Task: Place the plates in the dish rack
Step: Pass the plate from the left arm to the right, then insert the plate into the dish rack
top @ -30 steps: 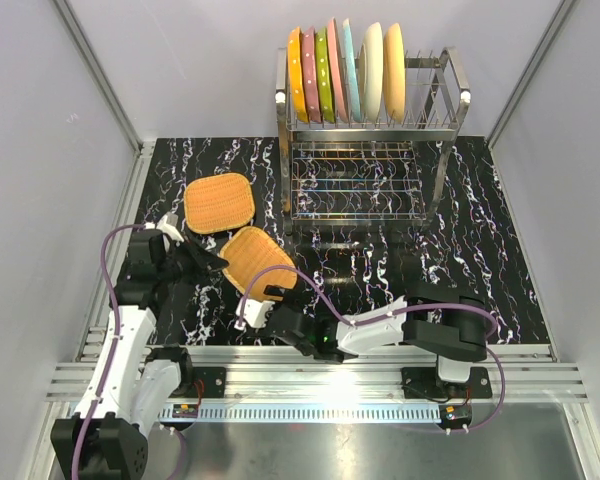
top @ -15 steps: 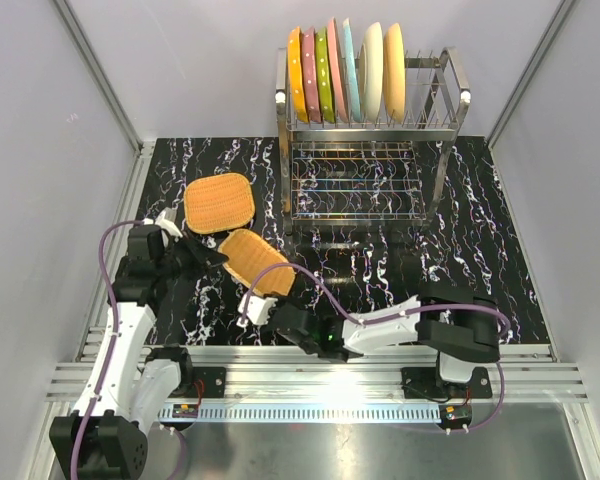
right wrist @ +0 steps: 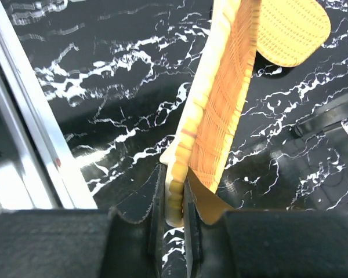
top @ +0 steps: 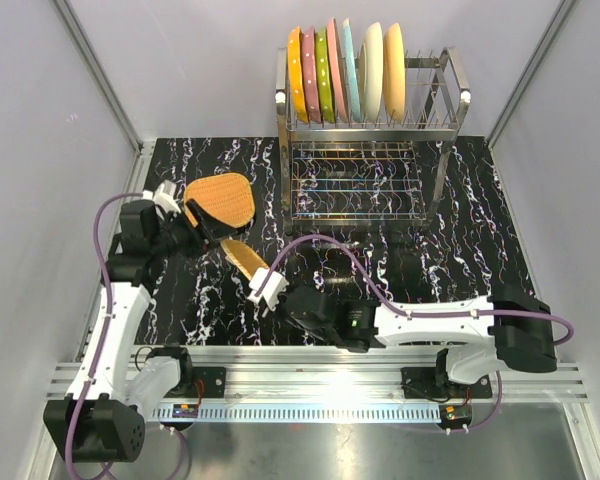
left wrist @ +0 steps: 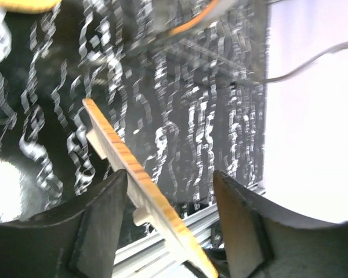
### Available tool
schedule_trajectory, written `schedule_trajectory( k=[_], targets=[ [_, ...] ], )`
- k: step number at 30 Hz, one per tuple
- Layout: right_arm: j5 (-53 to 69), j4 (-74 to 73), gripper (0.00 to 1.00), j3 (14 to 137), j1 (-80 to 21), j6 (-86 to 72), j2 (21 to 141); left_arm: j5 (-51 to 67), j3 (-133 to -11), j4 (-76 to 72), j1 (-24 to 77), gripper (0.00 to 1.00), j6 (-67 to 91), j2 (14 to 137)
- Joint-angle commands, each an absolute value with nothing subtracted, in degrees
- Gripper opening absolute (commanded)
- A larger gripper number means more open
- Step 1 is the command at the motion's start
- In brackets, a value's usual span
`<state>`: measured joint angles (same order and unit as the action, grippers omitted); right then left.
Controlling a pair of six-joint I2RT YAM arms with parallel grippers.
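In the right pincer (right wrist: 174, 197): orange woven-textured plate (right wrist: 220, 104) with rounded corners, nipped by its near rim; the jaws are clamped tight on it and it stands on edge, leaning a little.
Reason for hold: judged, a rim grip turns the plate upright so it can slide between prongs.
Left pincer (left wrist: 169, 182): jaws apart, straddling the far rim of the same plate with no visible contact. It reads as one side of a hand-over, with the right pincer alone carrying the load.
Just beyond the left pincer: second orange woven plate (top: 220, 200), lying flat and untouched, probably next in turn.
Well ahead and to the right of both pincers: shiny steel wire dish rack (top: 355, 185), two tiers.
Upper tier: seven round racked plates (top: 345, 70) in orange, pink, green, blue, cream and tan, standing on edge side by side; free prongs remain at the right end.
Surface: glossy black marble-effect tabletop (top: 460, 250) with white veining and glare patches.
Room: pale lilac-grey wall panels (top: 180, 70) on three sides; ribbed aluminium rail (top: 330, 378) behind the pincers.
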<state>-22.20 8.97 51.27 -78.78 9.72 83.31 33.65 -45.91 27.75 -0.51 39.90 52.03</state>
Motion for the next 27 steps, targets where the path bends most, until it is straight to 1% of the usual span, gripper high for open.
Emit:
schedule_trajectory(
  k=[1, 2, 4, 8, 9, 12, 13, 15, 16, 19, 23, 27],
  targets=[
    [-18.1, 7.3, 0.0, 54.7, -78.7, 2.8, 79.6, 37.9, -53.7, 22.4, -0.4, 0.66, 40.3, 52.9],
    [-18.5, 6.7, 0.0, 54.8, -78.7, 2.2, 79.4, 37.8, -55.5, 22.4, -0.4, 0.66, 40.5, 53.1],
    [-19.0, 4.7, 0.0, 54.7, -78.5, 0.4, 78.2, 36.1, -57.3, 22.1, -0.4, 0.75, 40.3, 53.0],
    [-18.9, 1.6, 0.0, 52.7, -75.2, -4.7, 73.5, 31.7, -62.9, 26.3, -0.5, 0.8, 34.7, 53.2],
    [-18.7, 1.5, 0.0, 51.9, -74.5, -6.5, 70.1, 30.8, -63.5, 27.2, -0.5, 0.82, 33.7, 53.4],
    [-17.7, 0.4, 0.0, 49.3, -69.8, -9.6, 62.4, 28.2, -63.2, 28.0, -0.4, 0.86, 31.1, 53.0],
    [-17.3, -1.3, 0.0, 48.9, -68.7, -10.1, 60.5, 27.8, -62.6, 27.6, -0.4, 0.9, 30.7, 52.8],
    [-17.0, -4.0, 0.0, 48.6, -65.3, -11.2, 55.8, 26.9, -60.5, 26.5, -0.4, 0.94, 30.3, 52.2],
    [-16.8, -5.3, 0.0, 49.0, -64.3, -11.6, 54.5, 26.7, -58.7, 26.1, -0.3, 0.99, 29.7, 52.0],
    [-16.9, -11.0, 0.0, 51.8, -61.2, -12.1, 50.5, 26.5, -56.3, 23.7, -0.4, 0.99, 27.0, 51.3],
    [-16.6, -18.0, 0.0, 58.8, -58.3, -12.4, 46.0, 27.2, -52.1, 19.7, 2.8, 0.99, 24.4, 50.5],
    [-18.4, -24.0, 0.0, 65.8, -57.1, -11.6, 43.3, 23.0, -50.1, 19.3, 5.2, 0.99, 22.3, 49.6]
  ],
)
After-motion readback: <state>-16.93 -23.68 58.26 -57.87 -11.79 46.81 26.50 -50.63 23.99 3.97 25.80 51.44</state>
